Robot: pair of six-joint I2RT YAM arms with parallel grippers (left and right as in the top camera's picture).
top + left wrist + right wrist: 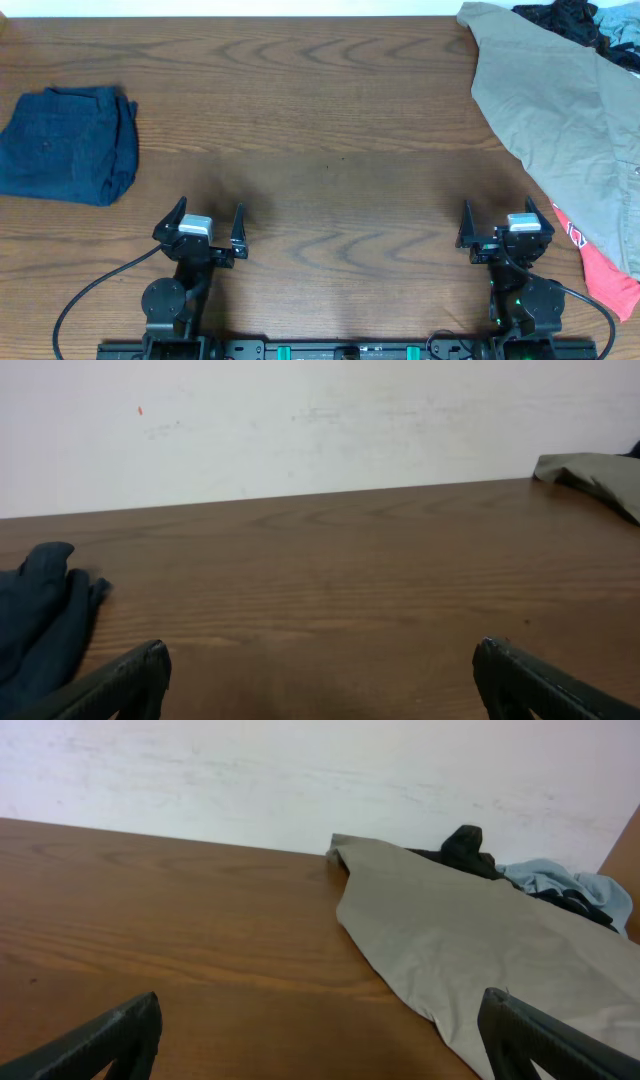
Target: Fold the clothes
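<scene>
The dark navy shorts (68, 143) lie in a folded bundle at the table's far left; their edge shows at the left of the left wrist view (40, 625). My left gripper (208, 222) is open and empty near the front edge, to the right of and nearer than the shorts; it also shows in the left wrist view (320, 680). My right gripper (503, 219) is open and empty near the front right, just left of the khaki garment; it also shows in the right wrist view (320, 1035).
A large khaki-beige garment (560, 110) covers the right side, also in the right wrist view (470, 950). A red-orange cloth (600, 270) lies under its front edge. Dark and light-blue clothes (590, 25) are piled at the back right corner.
</scene>
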